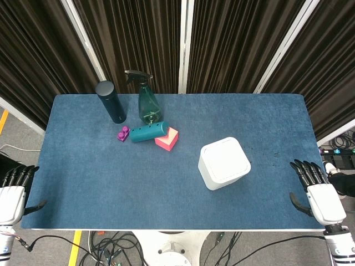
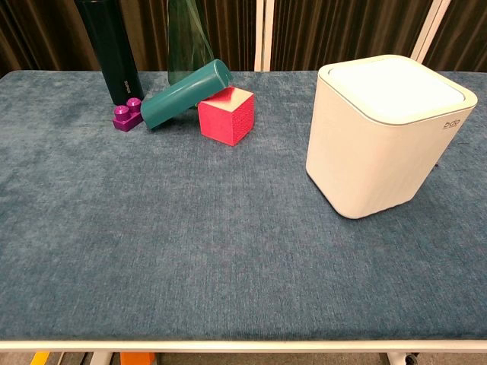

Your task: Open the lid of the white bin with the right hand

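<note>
The white bin sits upright on the blue counter, while the right hand and left hand rest at its edges, fingers spread and holding nothing.

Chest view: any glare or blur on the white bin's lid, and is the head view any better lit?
Chest view: white bin sharp, lid bright but its seam readable, soft shadow at the base; bottle tops cropped. Head view: even light, no glare on the lid, right hand crisp at the table edge.
</note>
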